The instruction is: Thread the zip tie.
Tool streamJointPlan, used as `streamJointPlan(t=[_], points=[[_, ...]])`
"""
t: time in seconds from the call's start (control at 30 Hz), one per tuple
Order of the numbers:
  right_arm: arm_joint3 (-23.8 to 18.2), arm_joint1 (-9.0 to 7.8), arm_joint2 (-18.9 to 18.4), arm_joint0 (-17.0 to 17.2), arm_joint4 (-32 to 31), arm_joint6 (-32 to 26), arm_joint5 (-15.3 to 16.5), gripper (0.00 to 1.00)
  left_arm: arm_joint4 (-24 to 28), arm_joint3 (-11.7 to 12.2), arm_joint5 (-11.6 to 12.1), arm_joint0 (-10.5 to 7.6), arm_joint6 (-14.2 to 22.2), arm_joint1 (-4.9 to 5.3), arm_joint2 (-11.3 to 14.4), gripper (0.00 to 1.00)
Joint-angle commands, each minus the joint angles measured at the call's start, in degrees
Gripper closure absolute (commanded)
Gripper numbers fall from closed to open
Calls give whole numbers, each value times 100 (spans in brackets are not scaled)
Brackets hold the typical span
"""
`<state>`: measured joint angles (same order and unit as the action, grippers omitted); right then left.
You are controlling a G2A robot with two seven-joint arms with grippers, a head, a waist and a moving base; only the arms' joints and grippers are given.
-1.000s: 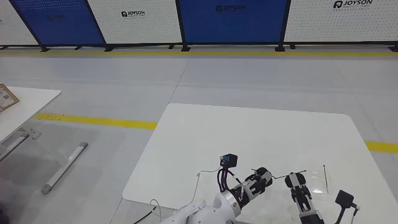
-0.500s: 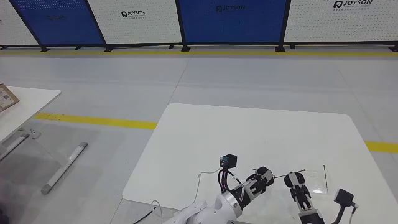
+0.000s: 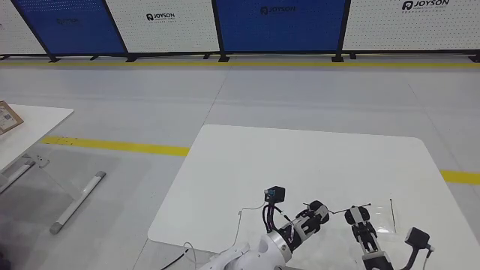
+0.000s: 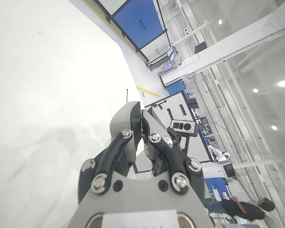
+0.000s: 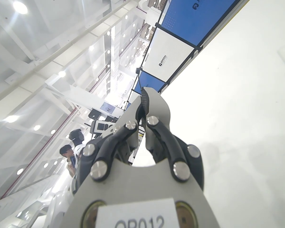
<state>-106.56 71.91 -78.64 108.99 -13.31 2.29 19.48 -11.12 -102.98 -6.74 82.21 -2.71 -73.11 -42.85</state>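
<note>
Both arms held well above near edge of table [image 3: 300,165], side by side; right gripper [image 5: 144,89] fingers clamped on zip tie [image 5: 138,70], head poking past tips; left gripper [image 4: 141,111] fingers pressed together.

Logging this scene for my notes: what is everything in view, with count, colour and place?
table: 1, white, nearest the robot
held zip tie: 1, black, over the table's near edge
loose zip tie: 1, black, flat on the table, toward its near right corner
second table: 1, white, across the floor to the left
cardboard box: 1, brown, on the second table
pegboard panels: several, blue and white, in a row behind
floor lines: 2, yellow, one along the panels, one crossing beneath the table
left gripper: 1, grey and black, shut on the held zip tie
right gripper: 1, grey and black, shut on the held zip tie's head end
</note>
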Motion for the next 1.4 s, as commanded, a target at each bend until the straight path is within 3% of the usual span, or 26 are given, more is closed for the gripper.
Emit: streamJointPlan(t=[0.0, 0.4, 1.37], points=[[0, 0, 0, 0, 0, 0, 0, 100, 0, 0, 0, 0, 0, 0, 0, 100], [61, 15, 146, -103, 246, -168, 0, 100, 109, 55, 265, 6, -2, -37, 22, 100], [-34, -3, 24, -18, 39, 86, 0, 100, -28, -15, 192, 64, 274, -45, -128, 100]])
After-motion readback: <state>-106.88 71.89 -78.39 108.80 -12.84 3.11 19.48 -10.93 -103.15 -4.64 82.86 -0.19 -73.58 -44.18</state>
